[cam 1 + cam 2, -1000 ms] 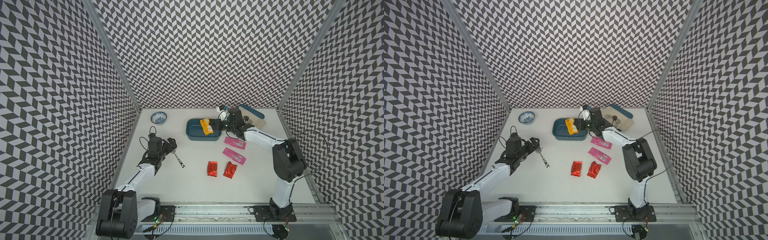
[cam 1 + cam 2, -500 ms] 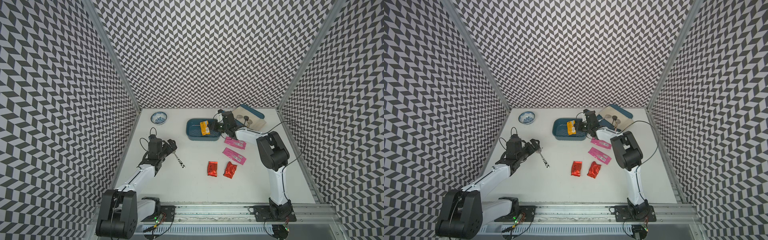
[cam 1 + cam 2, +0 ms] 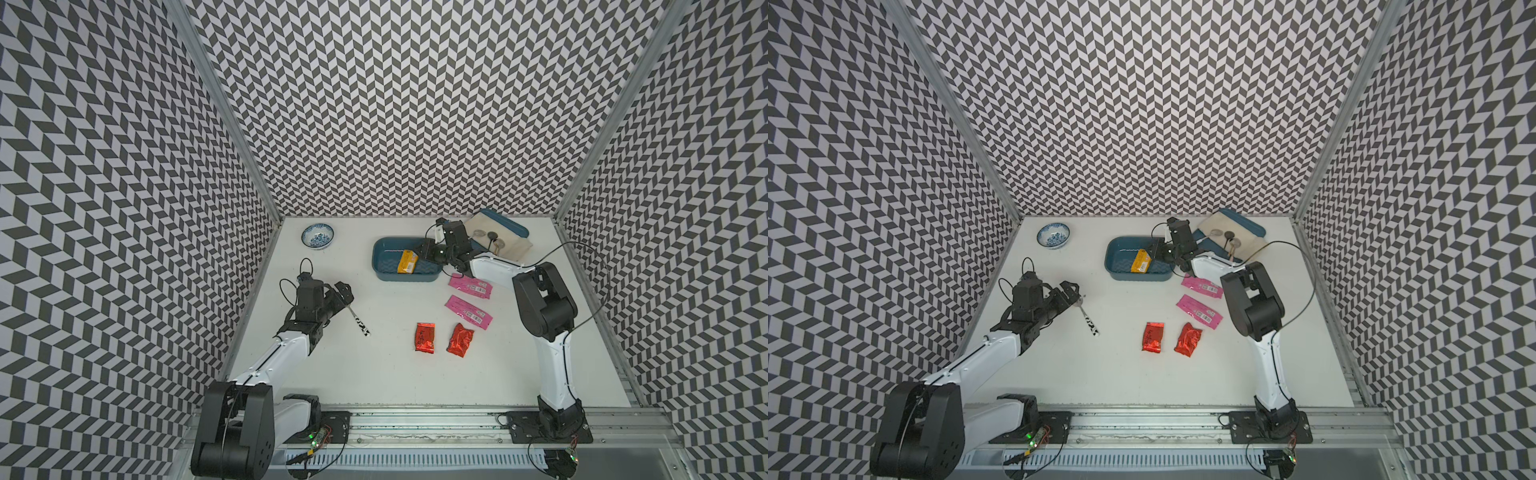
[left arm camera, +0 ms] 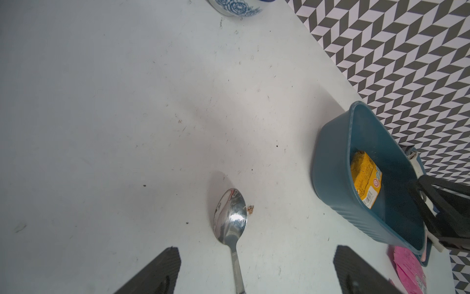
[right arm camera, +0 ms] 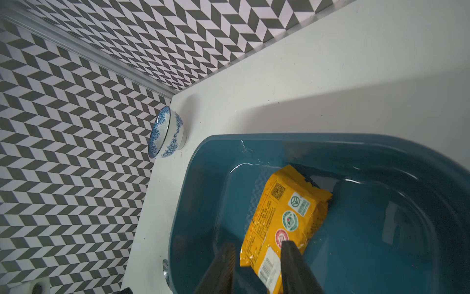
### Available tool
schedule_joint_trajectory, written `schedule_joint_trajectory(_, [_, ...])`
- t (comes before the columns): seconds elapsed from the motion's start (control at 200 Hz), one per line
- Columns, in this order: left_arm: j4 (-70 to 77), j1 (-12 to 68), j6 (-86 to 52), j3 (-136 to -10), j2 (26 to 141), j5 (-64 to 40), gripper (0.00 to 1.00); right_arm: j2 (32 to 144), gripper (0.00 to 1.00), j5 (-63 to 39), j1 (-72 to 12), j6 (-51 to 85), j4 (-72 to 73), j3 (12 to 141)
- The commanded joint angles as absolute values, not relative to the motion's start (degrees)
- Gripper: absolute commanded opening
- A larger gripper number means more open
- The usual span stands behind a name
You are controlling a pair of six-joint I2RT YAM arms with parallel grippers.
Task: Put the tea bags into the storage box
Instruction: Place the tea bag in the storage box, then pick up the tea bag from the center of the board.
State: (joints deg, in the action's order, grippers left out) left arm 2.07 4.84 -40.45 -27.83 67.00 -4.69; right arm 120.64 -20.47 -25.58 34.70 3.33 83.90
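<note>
Right wrist view first: the yellow-orange sachet (image 5: 284,219) is inside the storage box (image 5: 201,193), lying tilted against the blue inner wall with its barcode end toward the camera. The right gripper (image 5: 258,245) reaches down into the box with its jaws parted, one on either side of that barcode end. One finger (image 5: 225,264) stands clear of the packet, a sliver of blue showing between them, so nothing is clamped.

Up in a top view, four tea bags lie out on the white table (image 3: 374,374). One pink sachet (image 3: 470,286) sits just beside the box's near corner, close under the right arm. The second pink sachet (image 3: 468,311) lies a little nearer the rail. The two red foil packets rest side by side, apart from each other: the flatter red sachet (image 3: 424,337) and the crumpled red sachet (image 3: 460,339).

Over to the left wrist view: the left gripper (image 4: 255,252) hangs wide open and holds nothing. A metal spoon (image 4: 230,216) lies flat on the table, its handle running back between the fingers.

A blue-patterned bowl (image 3: 318,236) stands near the far corner. Behind the right gripper sits a flat teal tray (image 3: 509,226) with a beige cloth (image 3: 517,247) on it.
</note>
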Motion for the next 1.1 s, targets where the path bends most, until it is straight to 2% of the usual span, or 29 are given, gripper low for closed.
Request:
schedule_joint_trajectory(0.0, [2.8, 4.6, -41.3, -28.6, 66.6, -6.6, 0.99, 111.8, 0.35, -18.6, -25.4, 31.3, 2.3, 78.5])
schedule_joint_trajectory(0.33, [0.7, 6.3, -39.8, -29.2, 67.7, -12.2, 0.98, 93.2, 0.39, -23.4, -27.0, 26.8, -2.3, 54.6])
schedule_joint_trajectory(0.531, [0.1, 7.3, -39.7, -28.7, 67.8, -12.4, 0.97, 86.5, 0.38, -26.2, -30.8, 26.4, -3.7, 44.4])
schedule_joint_trajectory(0.711, [0.0, 7.7, -40.3, -29.2, 68.5, -12.7, 0.97, 87.2, 0.38, -29.4, -32.1, 26.4, -3.7, 39.3])
schedule_joint_trajectory(1.097, [-1.4, 8.2, -40.5, -30.0, 69.0, -12.2, 0.97, 97.6, 0.4, -32.4, -33.2, 24.9, -4.7, 42.2])
